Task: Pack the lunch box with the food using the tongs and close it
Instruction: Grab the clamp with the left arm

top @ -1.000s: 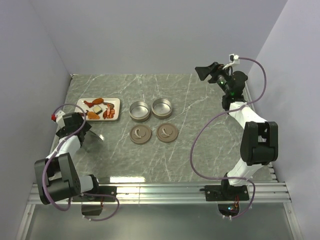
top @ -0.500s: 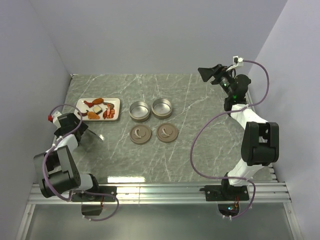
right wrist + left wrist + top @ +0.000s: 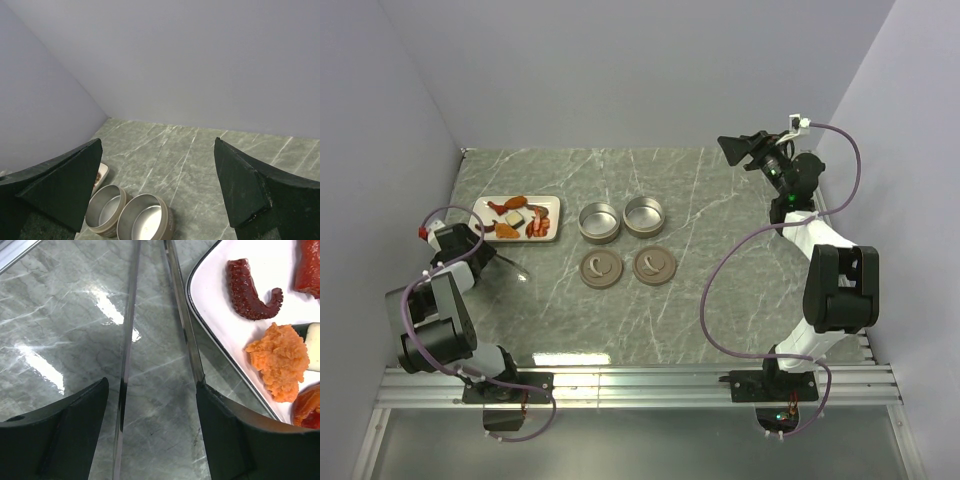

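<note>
Left claw (image 3: 151, 385), apart, straddles the tongs (image 3: 185, 330) ungripped; right claw (image 3: 157, 142) gapes idle; food (image 3: 280, 360) all on plate (image 3: 215, 295), tins (image 3: 600, 221) empty.

Open table (image 3: 730, 270) right of tins (image 3: 600, 233) — plate (image 3: 553, 208) hems the left.

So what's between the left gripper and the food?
One arm of the tongs, then the white plate's rim before the food; left wrist view shows it.
</note>
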`<state>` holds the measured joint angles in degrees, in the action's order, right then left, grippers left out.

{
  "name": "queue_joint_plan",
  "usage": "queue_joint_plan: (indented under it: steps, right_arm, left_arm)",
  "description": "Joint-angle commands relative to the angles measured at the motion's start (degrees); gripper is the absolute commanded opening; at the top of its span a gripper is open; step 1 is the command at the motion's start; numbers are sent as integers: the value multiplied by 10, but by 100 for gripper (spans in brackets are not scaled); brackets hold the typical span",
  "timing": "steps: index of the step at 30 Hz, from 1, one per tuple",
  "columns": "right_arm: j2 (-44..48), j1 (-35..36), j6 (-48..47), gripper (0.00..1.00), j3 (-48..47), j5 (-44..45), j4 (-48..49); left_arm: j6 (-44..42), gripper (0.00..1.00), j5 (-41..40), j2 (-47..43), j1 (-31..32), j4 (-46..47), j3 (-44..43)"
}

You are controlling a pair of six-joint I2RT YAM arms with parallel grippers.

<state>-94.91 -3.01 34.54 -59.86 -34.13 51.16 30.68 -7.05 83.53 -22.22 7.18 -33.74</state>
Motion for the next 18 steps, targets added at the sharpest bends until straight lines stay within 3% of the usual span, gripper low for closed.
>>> queue_joint_plan:
  steps: [1, 8, 18]
  right_arm:
    - [18, -6, 2, 100, -4, -9, 32]
    - [6, -6, 5, 100, -15, -17, 30]
    - [0, -8, 0, 100, -23, -14, 18]
  left_arm:
    - [-7, 77, 19, -10, -2, 28, -8]
    - [3, 77, 19, -45, -3, 42, 2]
    - [17, 78, 17, 1, -4, 25, -24]
